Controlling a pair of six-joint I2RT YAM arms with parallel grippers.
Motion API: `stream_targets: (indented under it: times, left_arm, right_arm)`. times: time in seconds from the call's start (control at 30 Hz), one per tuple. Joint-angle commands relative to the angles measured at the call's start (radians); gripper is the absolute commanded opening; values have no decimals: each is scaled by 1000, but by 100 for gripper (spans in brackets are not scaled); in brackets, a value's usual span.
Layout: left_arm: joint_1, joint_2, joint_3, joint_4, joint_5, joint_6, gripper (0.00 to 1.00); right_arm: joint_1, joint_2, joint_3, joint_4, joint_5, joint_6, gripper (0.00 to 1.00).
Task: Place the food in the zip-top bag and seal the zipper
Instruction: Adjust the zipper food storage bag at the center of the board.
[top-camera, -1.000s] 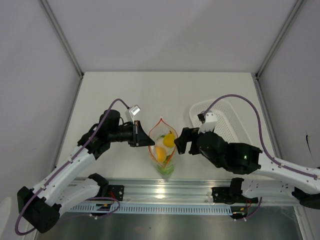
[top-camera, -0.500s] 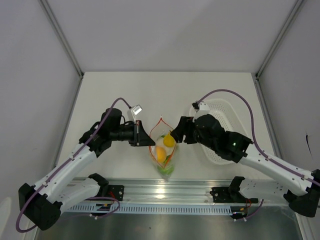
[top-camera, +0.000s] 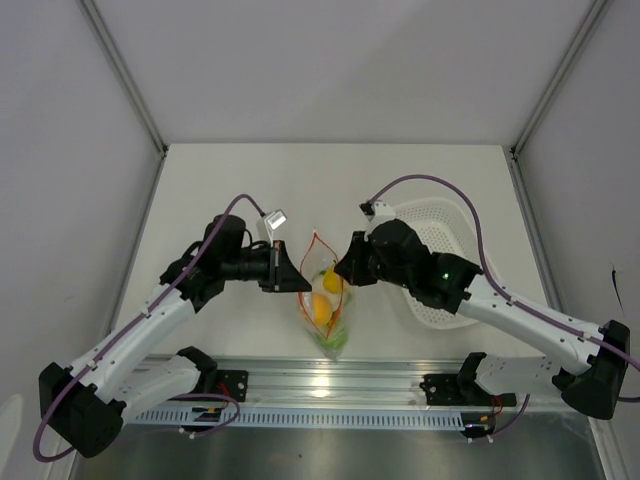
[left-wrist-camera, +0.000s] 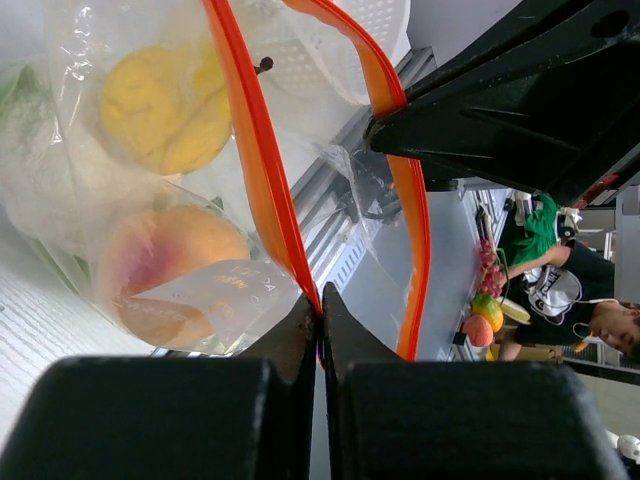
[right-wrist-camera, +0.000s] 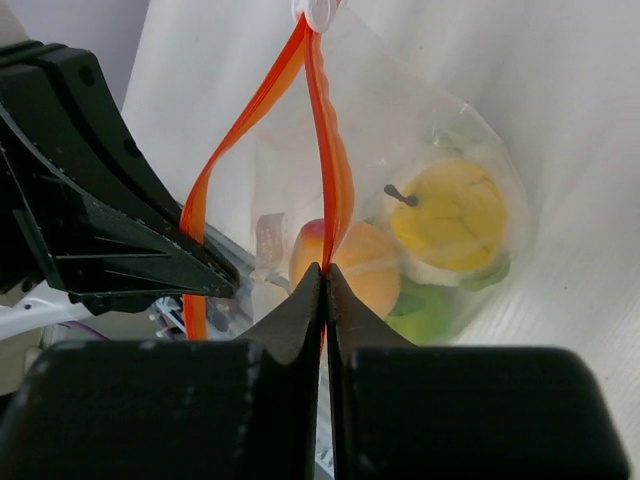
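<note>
Where the two arms meet at the centre of the top view, the bag (top-camera: 325, 300) sits between the hands over the tabletop (top-camera: 230, 190), its closed end toward the lower edge of the frame. The left hand (left-wrist-camera: 320, 315) is pinched tight on one strip of the zipper (left-wrist-camera: 255, 150) — no gap shows between its fingers. The right hand (right-wrist-camera: 323, 275) is clamped just as tightly on the opposite strip, so the mouth gapes in a narrow leaf shape. Inside lie a pear (right-wrist-camera: 450, 215), an orange fruit (right-wrist-camera: 365, 280) beside it, and a green piece (right-wrist-camera: 430, 310) — all pressed together. The basket (top-camera: 440, 240) sits at centre right, partly under the right arm.
</note>
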Motion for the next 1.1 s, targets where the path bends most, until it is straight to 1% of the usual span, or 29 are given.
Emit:
stream_targets:
  times: [0.0, 0.03, 0.17, 0.2, 0.23, 0.27, 0.37, 0.47, 0.57, 0.6, 0.63, 0.83, 0.9, 0.97, 1.07]
  left_arm:
    - [4, -2, 43, 21, 24, 34, 4]
    - [4, -4, 39, 29, 24, 32, 4]
    - [4, -16, 28, 43, 30, 25, 23]
    - [6, -22, 26, 44, 30, 25, 36]
    - [4, -25, 28, 43, 28, 26, 41]
    - [3, -28, 29, 40, 27, 28, 49]
    - [-3, -39, 45, 17, 10, 40, 60]
    - [-14, -46, 60, 5, -6, 43, 67]
    - [-45, -50, 75, -15, -45, 49, 70]
    - [-57, -50, 77, -22, -58, 52, 77]
    - [-81, -51, 81, -26, -93, 57, 77]
    - [-181, -54, 59, -8, -209, 37, 79]
    - [-209, -57, 48, -8, -285, 32, 80]
    - [-236, -56, 45, -22, -356, 31, 79]
    - [-264, -57, 32, -28, -413, 23, 77]
  right_arm:
    - [-5, 5, 36, 80, -18, 38, 1]
    - [-5, 7, 32, 94, -18, 61, 0]
    - [-2, 25, 27, 120, -18, 109, 0]
    - [5, 31, 29, 125, -6, 117, 0]
    - [11, 34, 29, 126, 4, 135, 0]
    - [17, 37, 30, 129, 14, 144, 0]
    - [49, 51, 47, 126, 76, 181, 0]
    - [81, 73, 62, 111, 149, 236, 0]
    - [110, 99, 71, 111, 195, 307, 0]
    - [120, 106, 82, 102, 214, 325, 0]
    - [141, 119, 88, 96, 250, 345, 0]
    - [204, 155, 137, 60, 352, 456, 0]
    - [216, 151, 131, 63, 380, 495, 0]
    - [224, 142, 122, 54, 404, 526, 0]
    - [238, 136, 122, 31, 436, 555, 0]
